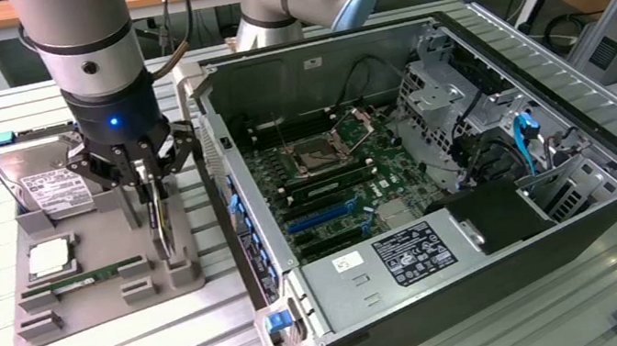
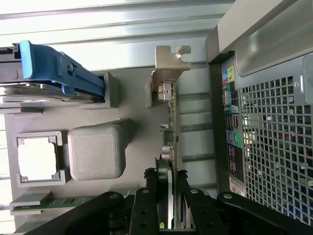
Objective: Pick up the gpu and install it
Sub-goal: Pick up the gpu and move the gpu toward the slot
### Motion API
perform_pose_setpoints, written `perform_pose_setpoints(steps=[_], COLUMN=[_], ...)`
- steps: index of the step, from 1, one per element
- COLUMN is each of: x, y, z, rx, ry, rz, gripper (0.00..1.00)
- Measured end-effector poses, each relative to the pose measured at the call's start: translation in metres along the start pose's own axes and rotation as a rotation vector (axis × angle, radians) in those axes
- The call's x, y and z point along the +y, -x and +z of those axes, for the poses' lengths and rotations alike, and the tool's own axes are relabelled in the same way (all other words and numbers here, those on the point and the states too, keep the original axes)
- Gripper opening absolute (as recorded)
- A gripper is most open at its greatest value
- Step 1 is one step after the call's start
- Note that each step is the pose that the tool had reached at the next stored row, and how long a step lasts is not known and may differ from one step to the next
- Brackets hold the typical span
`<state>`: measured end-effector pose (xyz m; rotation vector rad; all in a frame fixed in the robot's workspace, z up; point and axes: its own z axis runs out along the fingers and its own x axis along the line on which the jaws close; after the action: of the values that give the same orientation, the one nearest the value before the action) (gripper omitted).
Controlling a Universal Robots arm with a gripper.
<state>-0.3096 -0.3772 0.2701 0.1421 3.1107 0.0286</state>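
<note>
My gripper (image 2: pixel 167 192) is opening around the thin green, silver-bracketed gpu card (image 2: pixel 171 112), standing in the grey plastic tray (image 2: pixel 122 107); installing into the black computer case (image 1: pixel 268 73) at three o'clock remains.

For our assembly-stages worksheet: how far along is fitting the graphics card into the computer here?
Done: the pincer sits astride the graphics card, opening at its top edge.
In hand: the card stands edge-on in the grey tray beside the computer, not lifted.
Left: the whole install. The open computer case has no card in its blue slots.
</note>
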Motion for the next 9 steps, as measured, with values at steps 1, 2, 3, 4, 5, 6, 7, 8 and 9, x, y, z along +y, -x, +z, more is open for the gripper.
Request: perform_pose_setpoints(steps=[1, 2, 3, 4, 5, 6, 7, 8, 9], x=[0.0, 0.0, 0.0, 0.0001, 0.0001, 0.0001, 0.0001, 0.0001, 0.0001], y=[0.0, 0.0, 0.0001, 0.0001, 0.0001, 0.0001, 0.0001, 0.0002, 0.0002], z=[-0.0007, -0.0011, -0.0018, -0.0025, -0.0033, -0.0041, -0.0049, -0.0054, -0.0059], rx=[0.0001, 0.0001, 0.0001, 0.0001, 0.0001, 0.0002, 0.0002, 0.0002, 0.0002], ry=[0.0003, 0.0006, 0.0007, 0.001, 0.0011, 0.0013, 0.0018, 0.0021, 0.0025], rz=[0.0, 0.0, 0.0, 0.0, 0.0, 0.0, 0.0, 0.0, 0.0], gripper=[0.26, 0.26, 0.26, 0.26, 0.26, 0.26, 0.26, 0.26, 0.26])
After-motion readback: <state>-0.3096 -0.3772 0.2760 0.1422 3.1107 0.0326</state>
